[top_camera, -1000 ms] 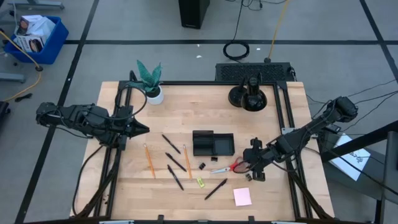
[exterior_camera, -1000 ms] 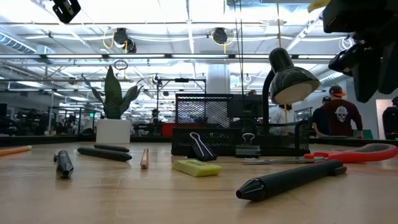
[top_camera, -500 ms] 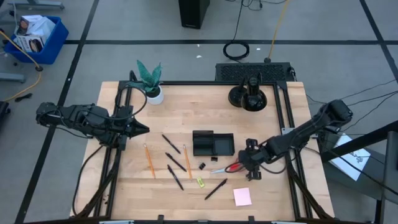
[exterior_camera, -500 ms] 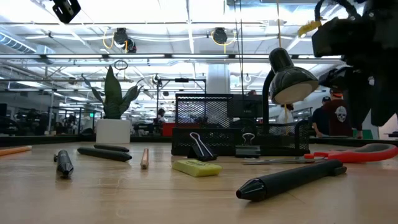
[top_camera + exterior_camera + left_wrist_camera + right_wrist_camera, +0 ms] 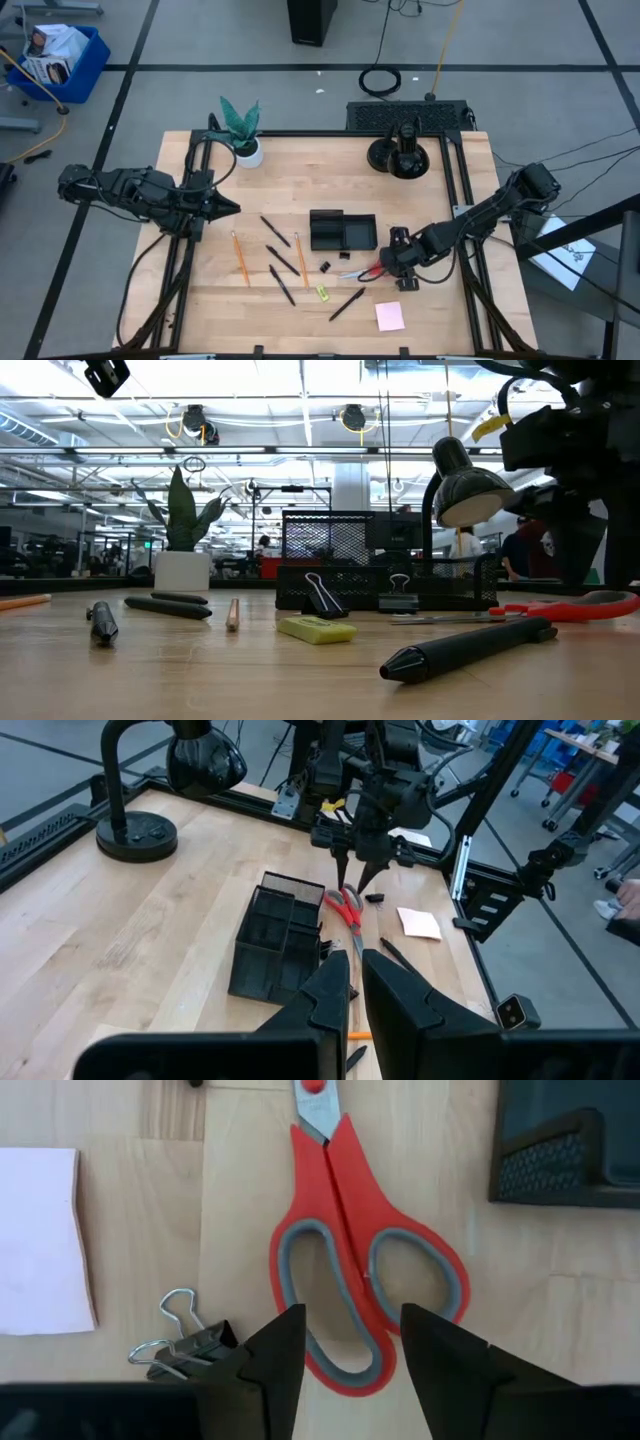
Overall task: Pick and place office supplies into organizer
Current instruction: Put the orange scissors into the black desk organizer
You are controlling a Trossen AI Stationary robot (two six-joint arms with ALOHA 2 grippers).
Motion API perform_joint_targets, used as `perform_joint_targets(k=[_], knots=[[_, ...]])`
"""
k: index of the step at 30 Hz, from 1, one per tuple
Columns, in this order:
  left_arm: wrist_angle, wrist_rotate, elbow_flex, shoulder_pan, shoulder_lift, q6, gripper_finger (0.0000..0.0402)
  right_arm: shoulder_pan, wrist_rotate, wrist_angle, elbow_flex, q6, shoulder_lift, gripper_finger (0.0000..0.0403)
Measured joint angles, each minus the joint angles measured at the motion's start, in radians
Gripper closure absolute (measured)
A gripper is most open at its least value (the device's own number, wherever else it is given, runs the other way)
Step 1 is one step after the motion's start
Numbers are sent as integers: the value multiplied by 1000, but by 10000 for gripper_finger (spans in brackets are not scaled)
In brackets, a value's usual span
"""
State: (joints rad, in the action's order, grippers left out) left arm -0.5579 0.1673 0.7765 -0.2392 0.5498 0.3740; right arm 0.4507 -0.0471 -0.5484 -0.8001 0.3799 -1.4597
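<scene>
Right gripper (image 5: 345, 1345) has slid toward 9 o'clock over the red-handled scissors (image 5: 352, 1255), fingers spread astride the handles; should drop straight, pinch both loops, avoid nearby clip (image 5: 185, 1342).

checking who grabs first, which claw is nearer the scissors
Right. The right claw hangs open directly over the scissors handles; the left claw waits across the table.

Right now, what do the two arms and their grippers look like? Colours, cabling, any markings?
Both arms are dark, nearly black, jointed segments. The left gripper has two matte black, wedge-shaped fingers. The right gripper has the same black, blunt angular fingers. A yellow cable or tag shows on the right arm's wrist, with black cable looping above it. I can't make out any markings.
</scene>
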Motion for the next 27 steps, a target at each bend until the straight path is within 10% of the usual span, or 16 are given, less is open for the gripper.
perform_joint_targets(k=[27], knots=[[0,0,0,0,0,3,364,-25,7,42,0,-43,0,243]])
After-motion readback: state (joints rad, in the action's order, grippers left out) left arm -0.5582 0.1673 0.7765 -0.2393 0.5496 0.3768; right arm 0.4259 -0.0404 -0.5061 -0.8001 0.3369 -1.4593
